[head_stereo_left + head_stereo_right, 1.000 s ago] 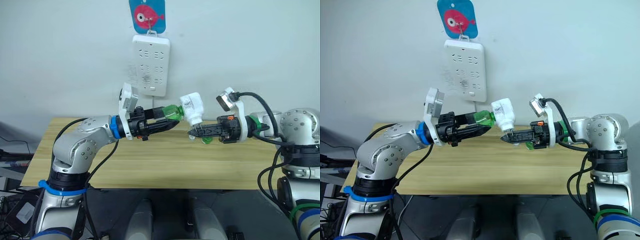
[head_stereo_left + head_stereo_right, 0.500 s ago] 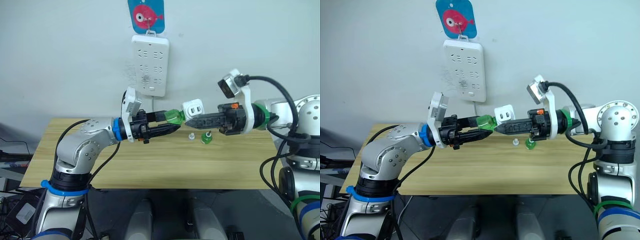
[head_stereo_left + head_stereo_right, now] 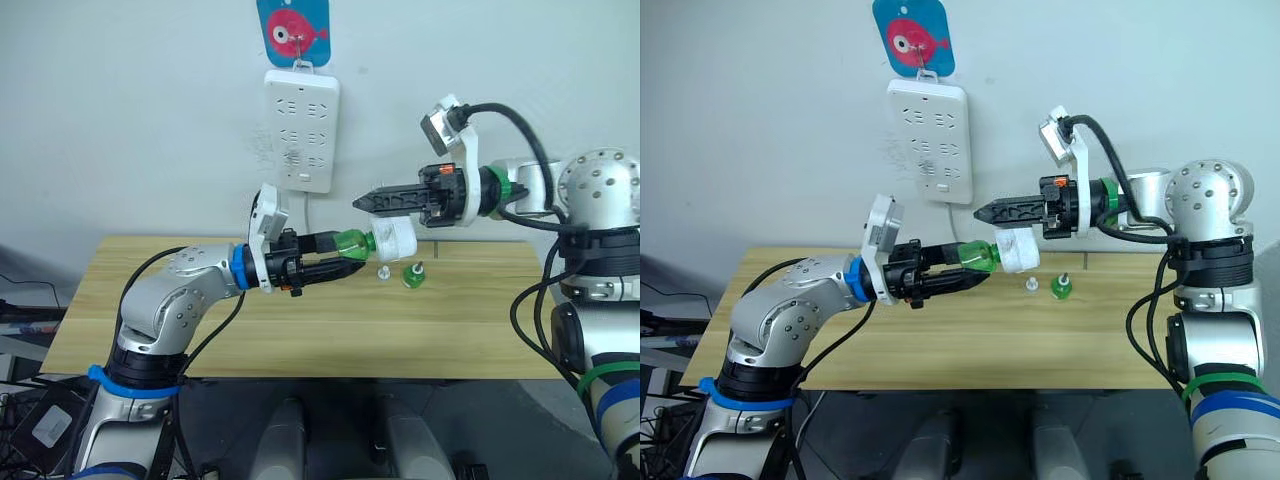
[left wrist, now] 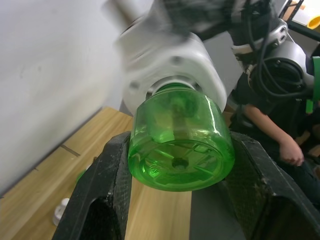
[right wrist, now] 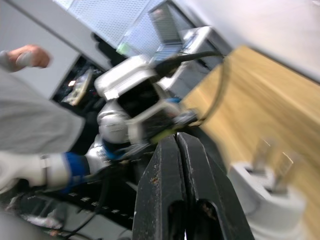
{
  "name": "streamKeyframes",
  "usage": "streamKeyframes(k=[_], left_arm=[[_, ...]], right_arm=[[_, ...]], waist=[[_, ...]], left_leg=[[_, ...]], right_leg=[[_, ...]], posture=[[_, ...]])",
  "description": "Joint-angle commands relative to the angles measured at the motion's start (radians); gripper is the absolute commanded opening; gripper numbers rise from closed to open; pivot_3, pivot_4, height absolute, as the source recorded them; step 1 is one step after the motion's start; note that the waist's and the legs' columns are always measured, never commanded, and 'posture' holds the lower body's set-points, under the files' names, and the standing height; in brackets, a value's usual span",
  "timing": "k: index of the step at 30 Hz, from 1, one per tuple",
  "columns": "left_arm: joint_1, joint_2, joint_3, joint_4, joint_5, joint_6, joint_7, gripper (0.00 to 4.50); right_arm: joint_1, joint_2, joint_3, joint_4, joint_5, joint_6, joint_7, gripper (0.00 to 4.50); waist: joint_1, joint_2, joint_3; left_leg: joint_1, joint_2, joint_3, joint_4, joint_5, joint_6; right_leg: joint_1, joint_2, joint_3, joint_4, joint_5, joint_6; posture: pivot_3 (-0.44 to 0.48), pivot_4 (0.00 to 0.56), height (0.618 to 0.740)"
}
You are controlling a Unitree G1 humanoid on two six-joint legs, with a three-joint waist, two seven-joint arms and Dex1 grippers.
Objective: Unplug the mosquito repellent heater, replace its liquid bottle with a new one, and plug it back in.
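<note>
Right claw (image 3: 362, 203) has lifted off closed; left claw (image 3: 352, 255) clamps heater's (image 3: 393, 240) half-hidden bottle (image 3: 351, 243).

Even, soft indoor light fills both eye views; the wall (image 3: 120, 120) is bright, with faint shadows beneath the strip (image 3: 301, 130). The left wrist view smears at top, where the heater (image 4: 170, 60) blurs. The right wrist view is motion-blurred beyond the claw's fingers, background washed out.
</note>
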Motion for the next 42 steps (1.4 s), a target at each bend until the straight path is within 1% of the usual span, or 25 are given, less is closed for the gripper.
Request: streamKeyframes(k=[1,9,13,17,20,22,25,29,32,34,36,39,42], left_arm=[[0.001,0.009,0.017,-0.056,-0.029,-0.001,-0.009,2.26],[-0.003,0.004,0.033,-0.057,-0.052,0.010,0.011,2.26],[-0.017,-0.011,0.055,-0.043,-0.068,0.019,0.043,2.26],[-0.045,-0.032,0.079,-0.003,-0.060,0.001,0.082,2.26],[-0.050,-0.029,0.072,0.017,-0.031,-0.017,0.077,2.26],[-0.047,-0.026,0.068,0.024,-0.022,-0.023,0.071,2.26],[-0.042,-0.021,0.062,0.028,-0.013,-0.029,0.061,2.26],[-0.045,-0.027,0.059,0.027,-0.008,-0.030,0.051,2.26],[-0.053,-0.027,0.060,0.031,-0.011,-0.026,0.042,2.26],[-0.058,-0.020,0.061,0.028,-0.021,-0.017,0.027,2.26],[-0.063,-0.004,0.066,0.015,-0.044,0.004,0.004,2.26],[-0.066,0.026,0.069,-0.008,-0.077,0.039,-0.029,2.26],[-0.064,0.056,0.074,-0.013,-0.077,0.043,-0.046,2.26]], right_arm=[[-0.041,-0.001,0.048,0.037,-0.097,-0.084,0.085,0.05],[-0.014,0.011,0.102,0.126,-0.261,-0.180,0.163,0.05],[0.076,-0.022,0.103,0.080,-0.287,-0.156,0.182,0.05],[0.165,-0.042,0.055,-0.054,-0.230,-0.050,0.163,0.05],[0.218,-0.036,-0.020,-0.156,-0.155,0.063,0.134,0.05],[0.235,-0.028,-0.079,-0.216,-0.103,0.141,0.110,0.05],[0.223,-0.012,-0.153,-0.252,-0.044,0.219,0.069,0.05],[0.223,-0.037,-0.173,-0.278,0.047,0.231,0.035,0.05],[0.267,-0.075,-0.154,-0.320,0.033,0.222,0.042,0.05],[0.296,-0.114,-0.118,-0.310,-0.019,0.156,0.061,0.05],[0.300,-0.137,-0.086,-0.239,-0.099,0.055,0.068,0.05],[0.259,-0.133,-0.061,-0.120,-0.179,-0.041,0.077,0.05],[0.208,-0.157,-0.037,-0.038,-0.210,-0.087,0.154,0.05]], waist=[[0.001,0.000,0.000],[0.002,0.000,0.000],[0.003,0.000,0.000],[0.004,0.000,0.000],[0.000,0.000,0.000],[-0.001,0.000,0.000],[-0.001,0.000,0.000],[0.000,0.000,0.000],[0.000,0.000,0.000],[0.000,0.000,0.000],[0.000,0.000,0.000],[-0.003,0.000,0.000],[-0.011,0.000,0.000]], left_leg=[[0.000,0.000,0.000,0.000,0.000,0.000],[0.000,0.000,0.000,0.000,0.000,0.000],[0.000,0.000,-0.001,0.000,0.000,0.000],[0.000,-0.001,-0.001,0.000,0.000,0.000],[0.000,-0.001,0.000,0.000,0.000,0.000],[0.000,0.000,-0.001,0.000,0.000,0.000],[0.000,0.001,-0.001,0.000,0.000,0.000],[0.000,-0.001,-0.001,0.000,0.000,0.000],[0.000,-0.001,0.000,0.000,0.000,0.000],[0.000,-0.001,-0.001,0.000,0.000,0.000],[0.000,-0.001,-0.001,0.000,0.000,0.000],[0.000,-0.001,0.001,0.001,0.000,0.000],[0.000,0.000,0.001,0.000,0.000,0.000]], right_leg=[[0.000,0.000,0.000,0.000,0.000,0.000],[0.000,0.000,0.000,0.000,0.000,0.000],[0.000,-0.001,0.000,0.000,0.000,0.000],[0.000,-0.002,0.000,0.000,0.000,0.000],[0.000,-0.002,0.000,0.000,0.000,0.000],[0.000,-0.002,0.000,0.000,0.000,0.000],[0.000,-0.001,-0.001,0.001,0.000,0.000],[0.000,-0.001,0.000,0.000,0.000,0.000],[0.000,-0.001,0.000,0.000,0.000,0.000],[0.000,-0.001,0.000,0.000,0.000,0.000],[0.000,-0.001,-0.001,0.000,0.000,0.000],[0.000,-0.001,0.000,0.000,0.000,0.000],[0.000,0.000,0.001,0.000,0.000,0.000]], posture=[[-0.027,0.225,0.740],[-0.021,0.233,0.740],[-0.023,0.238,0.740],[-0.030,0.242,0.740],[-0.034,0.245,0.740],[-0.037,0.245,0.740],[-0.045,0.247,0.740],[-0.053,0.247,0.740],[-0.055,0.246,0.740],[-0.054,0.248,0.740],[-0.054,0.248,0.740],[-0.050,0.249,0.740],[-0.047,0.250,0.740]])
